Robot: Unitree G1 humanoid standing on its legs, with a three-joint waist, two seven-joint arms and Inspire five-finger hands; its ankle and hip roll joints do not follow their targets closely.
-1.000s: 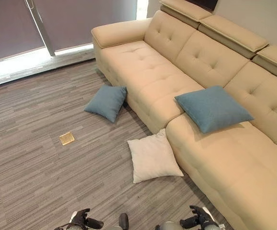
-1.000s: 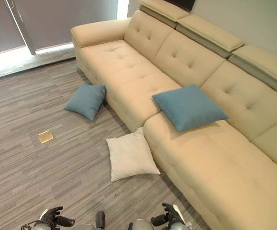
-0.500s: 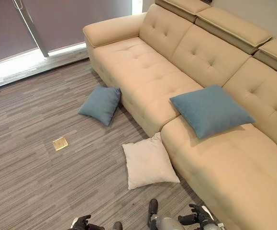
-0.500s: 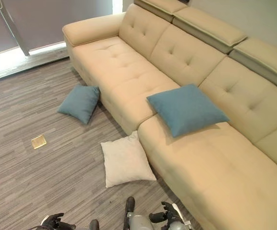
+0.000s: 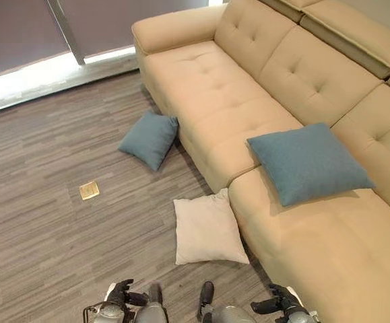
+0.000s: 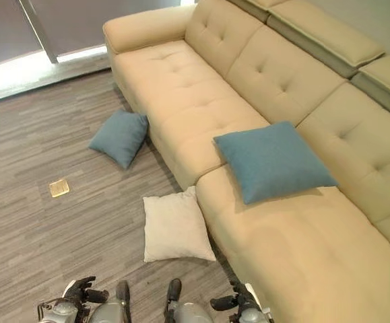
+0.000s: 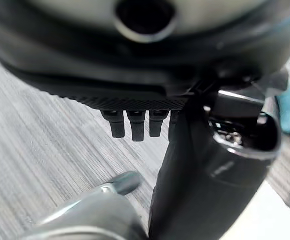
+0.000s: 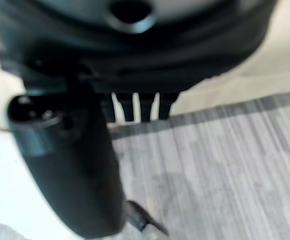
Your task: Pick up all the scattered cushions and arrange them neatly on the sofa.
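You've got a big beige tufted leather sofa point(image 5: 208, 87) running diagonally ahead of & to the right of both robot hands, its seat edge close by the right one. The grey wood-plank floor point(image 5: 40, 222) lies under both hands & stretches ahead-left of them to a bright strip below dark window blinds point(image 5: 19, 27), far ahead.

Cushions, 3 total: a large blue square fabric cushion point(image 5: 309, 163) lies flat on the sofa seat, ahead-right of the right robot hand, well apart from it. A white square fabric cushion point(image 5: 208, 230) lies flat on the floor just ahead, between the 2 hands' lines, one corner touching the sofa base. A smaller blue fabric cushion point(image 5: 149, 138) sits on the floor farther ahead, leaning vs the sofa front.

Small brass-coloured floor plate point(image 5: 89, 190) is ahead-left of the left robot hand.

Left robot hand point(image 5: 120, 294): low at near edge, fingers point(image 7: 133, 125) hanging relaxed, nothing held. Right robot hand point(image 5: 279, 301): same, fingers point(image 8: 146, 107) loose & straight, released, over the floor by the sofa base.
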